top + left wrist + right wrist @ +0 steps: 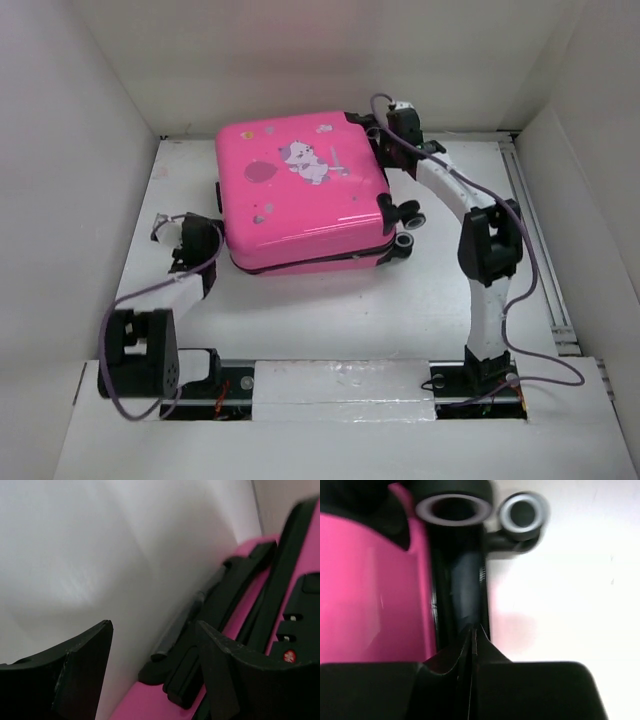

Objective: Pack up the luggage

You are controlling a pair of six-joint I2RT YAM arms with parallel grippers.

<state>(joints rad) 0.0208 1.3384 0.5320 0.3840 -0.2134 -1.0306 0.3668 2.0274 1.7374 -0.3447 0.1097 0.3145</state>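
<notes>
The luggage lies flat on the white desk, toward the back and roughly in the middle. Its cartoon-printed pink shell faces up and a dark band runs round its side. Its black wheels stick out on the right side.

The left pincer sits low at the case's left side, just beside it. From its own camera the two black fingers stand apart with white surface and part of the case between them. The pink shell and its black fittings stretch off to the right.

The right arm reaches round to the back right corner, with its pincer down against the case there. In the wrist view its tips are pressed together right at the black band, with pink shell to the left and white desk to the right. Two wheels show farther along. Nothing is caught between those tips.
</notes>
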